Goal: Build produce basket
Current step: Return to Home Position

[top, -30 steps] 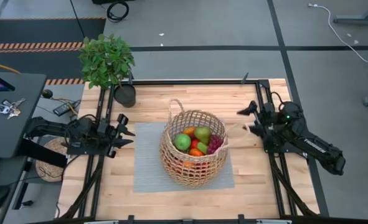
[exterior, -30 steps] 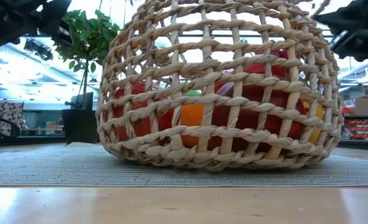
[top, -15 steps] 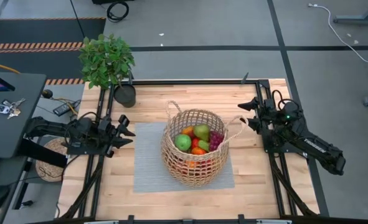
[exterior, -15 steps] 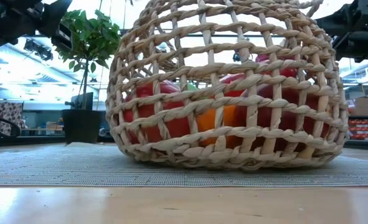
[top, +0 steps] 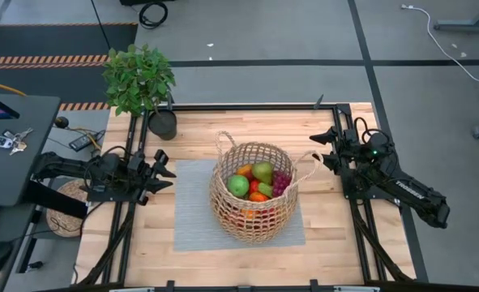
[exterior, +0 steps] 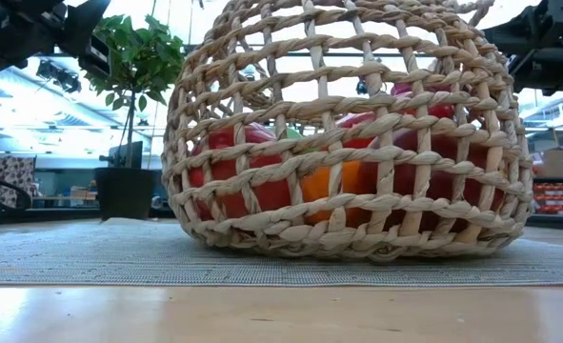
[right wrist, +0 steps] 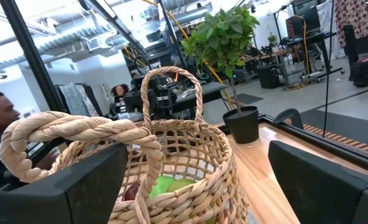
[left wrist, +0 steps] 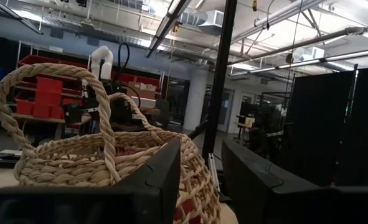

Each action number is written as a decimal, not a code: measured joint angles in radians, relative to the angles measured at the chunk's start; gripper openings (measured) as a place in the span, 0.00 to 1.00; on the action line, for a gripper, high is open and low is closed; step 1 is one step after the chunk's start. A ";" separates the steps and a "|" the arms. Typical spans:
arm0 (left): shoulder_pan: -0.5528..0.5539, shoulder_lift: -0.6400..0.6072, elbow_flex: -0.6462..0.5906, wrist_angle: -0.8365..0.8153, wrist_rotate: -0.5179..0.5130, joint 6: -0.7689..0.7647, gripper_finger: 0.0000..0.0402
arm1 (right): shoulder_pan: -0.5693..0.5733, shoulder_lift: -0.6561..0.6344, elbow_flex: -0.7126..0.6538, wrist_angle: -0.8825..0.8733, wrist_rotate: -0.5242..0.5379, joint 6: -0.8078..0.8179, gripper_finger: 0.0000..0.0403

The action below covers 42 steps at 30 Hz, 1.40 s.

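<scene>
The tan wicker basket (top: 251,221) stands by its bottom on a grey mat (top: 192,219) in the middle of the table. The produce (top: 255,183) lies inside it: a green apple (top: 237,185), a pear (top: 263,172), purple grapes (top: 280,185) and red and orange pieces. My left gripper (top: 168,170) hovers open left of the basket and clear of it, pointing at it. My right gripper (top: 320,148) hovers wide open at the basket's right, close to its right loop handle (top: 308,169) and touching nothing. That handle (right wrist: 78,134) shows at the left of the right wrist view.
A leafy potted plant (top: 139,77) in a black pot (top: 163,124) stands at the table's far left corner. Black frame rails (top: 247,106) run along the table's far edge and sides. Bare wood (top: 239,264) lies between the mat and the near edge.
My right gripper has swung toward the table's far edge and stays wide open. The basket has shifted slightly and still stands upright on the mat, its right handle sticking out toward my right gripper.
</scene>
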 joint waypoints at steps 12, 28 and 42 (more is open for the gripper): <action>0.000 0.000 0.000 0.000 0.000 0.001 0.32 | 0.000 0.000 0.000 0.000 0.000 0.000 0.98; 0.000 0.000 0.000 0.000 0.000 0.000 0.32 | 0.000 0.000 0.000 0.000 0.000 0.000 0.98; 0.000 0.000 0.000 0.000 0.000 0.001 0.32 | 0.000 0.000 0.000 0.000 0.000 0.000 0.98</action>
